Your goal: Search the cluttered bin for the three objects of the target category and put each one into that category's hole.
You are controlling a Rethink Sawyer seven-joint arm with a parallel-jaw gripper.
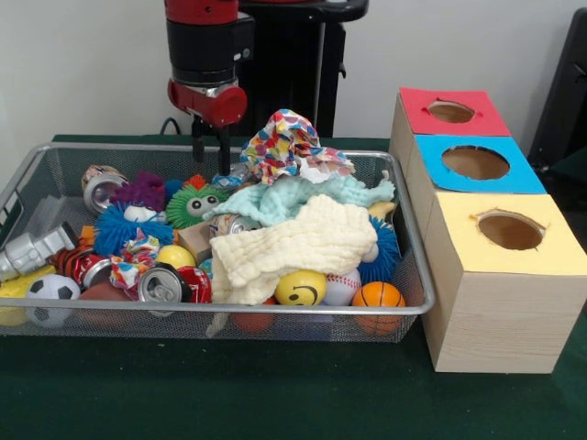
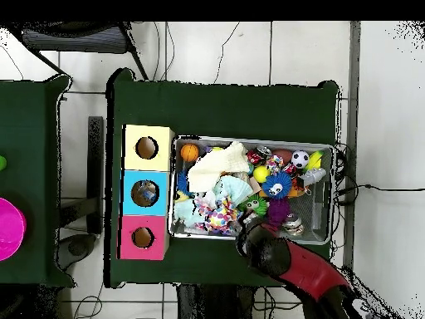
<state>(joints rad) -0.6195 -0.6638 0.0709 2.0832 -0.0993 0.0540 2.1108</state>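
Note:
The wire mesh bin is full of toys, cans and cloths; it also shows in the overhead view. One see-through crinkly plastic bottle lies at the bin's far side, by the colourful cloth. Other bottles are hidden under the clutter. My gripper hangs open and empty over the bin's far side, just above a green spiky toy. The blue-surround hole is the middle one on the wooden box.
A cream cloth, a mint cloth and a colourful cloth cover the bin's middle and right. Drink cans, a soccer ball and a basketball lie along the front. Red-surround and yellow-surround holes flank the blue one.

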